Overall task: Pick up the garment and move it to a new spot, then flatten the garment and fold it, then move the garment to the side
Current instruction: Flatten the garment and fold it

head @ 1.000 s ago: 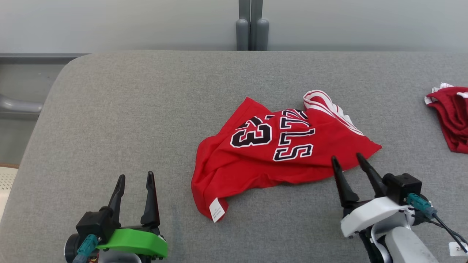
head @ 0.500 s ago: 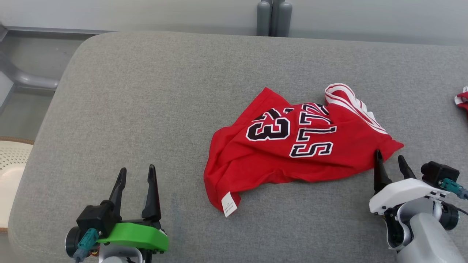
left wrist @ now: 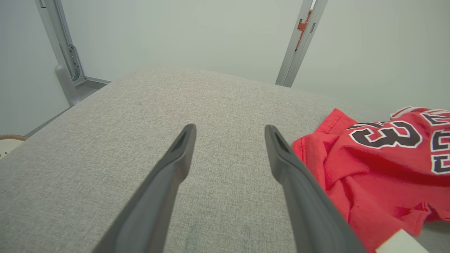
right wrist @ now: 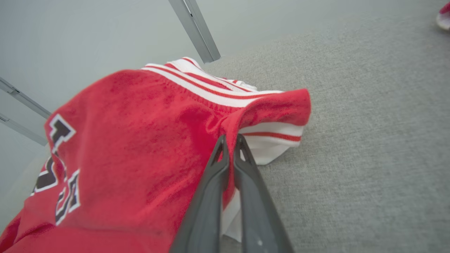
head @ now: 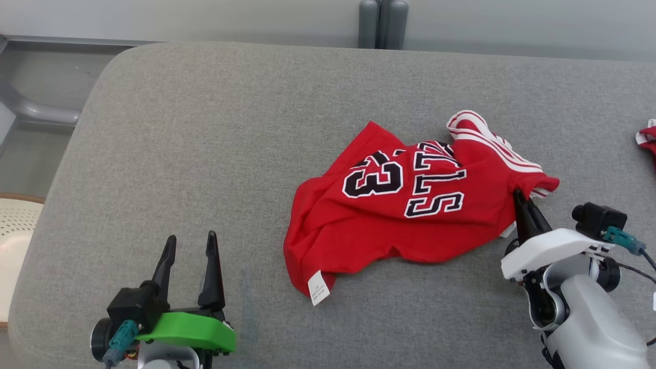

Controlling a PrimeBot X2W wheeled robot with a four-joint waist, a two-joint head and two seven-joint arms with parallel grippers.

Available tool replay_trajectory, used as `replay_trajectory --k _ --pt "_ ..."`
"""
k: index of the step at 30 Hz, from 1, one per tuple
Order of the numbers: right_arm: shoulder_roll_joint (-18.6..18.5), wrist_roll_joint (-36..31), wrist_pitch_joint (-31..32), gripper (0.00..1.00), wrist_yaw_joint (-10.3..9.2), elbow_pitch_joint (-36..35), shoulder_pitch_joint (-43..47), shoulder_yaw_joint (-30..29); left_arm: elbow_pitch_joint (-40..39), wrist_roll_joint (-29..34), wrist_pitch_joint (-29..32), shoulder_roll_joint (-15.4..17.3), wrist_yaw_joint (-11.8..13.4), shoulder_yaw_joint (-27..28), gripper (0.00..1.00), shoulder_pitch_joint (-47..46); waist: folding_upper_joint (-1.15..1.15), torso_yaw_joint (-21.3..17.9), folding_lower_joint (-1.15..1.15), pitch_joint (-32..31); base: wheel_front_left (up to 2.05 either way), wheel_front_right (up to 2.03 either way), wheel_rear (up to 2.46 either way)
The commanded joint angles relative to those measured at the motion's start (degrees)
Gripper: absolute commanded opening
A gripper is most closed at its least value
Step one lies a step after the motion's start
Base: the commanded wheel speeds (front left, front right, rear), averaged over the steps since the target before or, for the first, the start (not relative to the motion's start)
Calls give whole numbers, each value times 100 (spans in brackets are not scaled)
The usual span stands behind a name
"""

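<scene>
Garment: red jersey, crumpled. It lies on the grey padded table, right of centre as the robot faces it.

Right gripper: at the jersey's right end, coming in from the near side. Its fingers are pressed together on a fold of red cloth just below the white-and-red striped trim. In the right wrist view the pinch is plain: cloth bunches at the fingertips, and the striped edge droops past them onto the table.

Left gripper: fingers spread wide with nothing between them. It sits near the table's front edge, well apart from the jersey, which is to its right. In the left wrist view the jersey's left part lies just beyond the right-hand finger.

Orientation: the long axis runs on a diagonal. The low end is the near-left corner with the white label; the far end is the striped trim at the far right. The black number and lettering read sideways from the robot's side.

Also noted: a second red cloth at the table's right edge, apart from the jersey.
</scene>
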Motion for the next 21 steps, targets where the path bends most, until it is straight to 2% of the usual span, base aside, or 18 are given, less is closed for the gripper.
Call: replay_trajectory --k 1,6,10,14,21 --pt "-83 2 -69 0 0 -122 -105 29 -4 30 0 11 15 -2 100 -21 0 -31 0 -27 0 0 0" --pt "-152 -409 -144 0 0 -589 -264 -124 5 17 0 11 16 -49 100 46 0 -41 0 -78 0 0 0" --pt "38 -829 -140 0 0 -888 -398 -74 24 -15 0 11 0 -109 100 63 0 32 0 -98 0 0 0" --pt "285 -1199 77 0 0 -855 -553 293 42 -57 0 11 3 -172 100 44 0 171 0 -92 0 0 0" --pt "574 -1258 241 0 0 -336 -706 1278 37 -139 0 11 38 -230 100 -18 0 397 0 -24 0 0 0"
